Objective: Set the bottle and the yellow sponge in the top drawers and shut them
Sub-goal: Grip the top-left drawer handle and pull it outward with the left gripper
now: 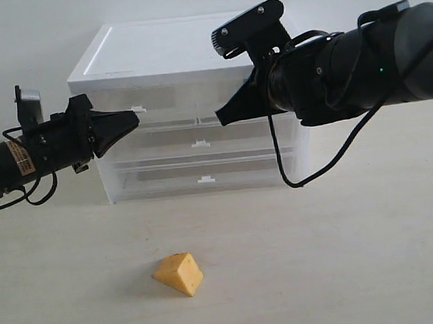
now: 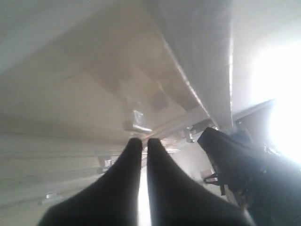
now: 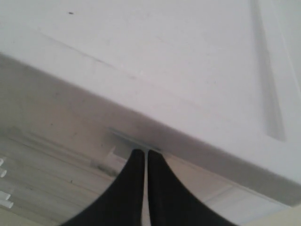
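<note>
At the drawer cabinet [image 1: 193,55] front, top drawers [image 1: 159,99] sit closed; right gripper [image 1: 221,119] and left gripper [image 1: 133,117], each pressed together, tips at the handles [image 1: 139,109]. Before it lies the yellow sponge [image 1: 179,274], long axis slanted to the front, thin end toward the left gripper's side.

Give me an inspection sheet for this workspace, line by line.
Surface: pale table, matte.
Job's things: yellow sponge lies on the table in front of the drawer unit; top drawers look closed; bottle not seen in any view.
Clutter: nothing seen.
Grippers: left tool shut, tip at the left handle; right tool shut, tip at the right handle.
Cables: black cable hangs from the right arm down beside the unit; smaller loop under the left arm.
Surroundings: plain white wall.
</note>
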Robot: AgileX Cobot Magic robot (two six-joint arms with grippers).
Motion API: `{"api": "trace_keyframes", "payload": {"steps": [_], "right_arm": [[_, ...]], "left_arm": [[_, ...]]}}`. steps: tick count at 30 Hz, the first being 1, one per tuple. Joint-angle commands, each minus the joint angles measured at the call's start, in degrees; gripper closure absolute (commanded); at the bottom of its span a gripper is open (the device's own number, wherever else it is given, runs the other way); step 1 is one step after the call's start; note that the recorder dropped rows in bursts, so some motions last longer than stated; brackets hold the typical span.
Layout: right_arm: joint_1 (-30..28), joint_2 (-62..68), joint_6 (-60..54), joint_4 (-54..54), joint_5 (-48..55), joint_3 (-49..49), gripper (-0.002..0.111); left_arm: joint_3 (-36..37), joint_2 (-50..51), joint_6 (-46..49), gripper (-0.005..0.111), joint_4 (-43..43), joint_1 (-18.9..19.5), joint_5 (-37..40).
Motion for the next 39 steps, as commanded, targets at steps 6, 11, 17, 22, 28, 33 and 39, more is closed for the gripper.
{"api": "trace_keyframes", "payload": {"steps": [6, 11, 17, 22, 28, 33, 39], "right_arm": [[-0.10, 0.04, -0.05, -0.37, 0.56, -0.32, 0.108], [-0.10, 0.04, -0.05, -0.37, -0.07, -0.22, 0.108], [-0.10, 0.04, -0.05, -0.37, -0.07, -0.22, 0.108], [-0.10, 0.04, -0.05, -0.37, -0.07, -0.22, 0.108], [-0.10, 0.04, -0.05, -0.37, 0.07, -0.22, 0.108], [-0.10, 0.04, 0.93, -0.37, -0.31, -0.22, 0.108], [-0.10, 0.04, 1.16, -0.66, -1.00, -0.22, 0.108]], "left_arm": [[-3.61, -0.34, -3.83, 0.050, -0.40, 0.05, 3.72], [-5.71, -0.34, -3.99, 0.070, 0.40, 0.05, 1.70], [-5.74, -0.34, -1.84, 0.103, 0.33, 0.05, 1.86], [-5.62, -0.34, -2.01, 0.103, 3.13, 0.05, -2.32], [-3.16, -0.34, -2.42, 0.103, 4.45, 0.05, -5.13], [-0.89, -0.60, -2.30, 0.103, 5.38, 0.05, -5.13], [3.47, -3.71, -1.40, 0.103, 6.66, 0.05, -5.13]]}}
